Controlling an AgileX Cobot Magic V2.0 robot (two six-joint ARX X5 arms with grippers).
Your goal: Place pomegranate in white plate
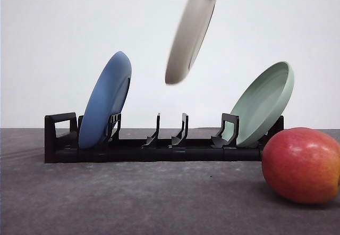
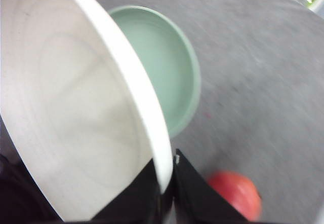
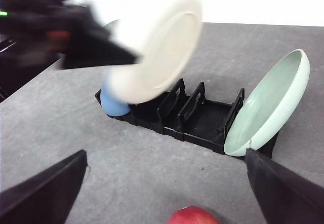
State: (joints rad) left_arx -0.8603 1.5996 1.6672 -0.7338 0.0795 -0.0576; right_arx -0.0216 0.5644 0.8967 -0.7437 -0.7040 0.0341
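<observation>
Grey table (image 1: pixel 133 198): black rack (image 1: pixel 159 144), blue plate (image 1: pixel 106 99), pale green plate (image 1: pixel 265 102).

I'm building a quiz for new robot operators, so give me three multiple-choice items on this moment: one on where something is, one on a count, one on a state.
1. Where is the pomegranate?
A. in the rack
B. on the table, front right of the rack
C. on the blue plate

2. How many plates stand in the black rack?
A. two
B. three
C. none

3. What state is the white plate in?
A. flat on the table
B. slotted in the rack
C. lifted in the air, gripped at its rim

Answers:
1 B: the front view shows it on the grey table.
2 A: only the blue plate and the green plate lean there.
3 C: the left gripper clamps its rim above the rack.
</observation>
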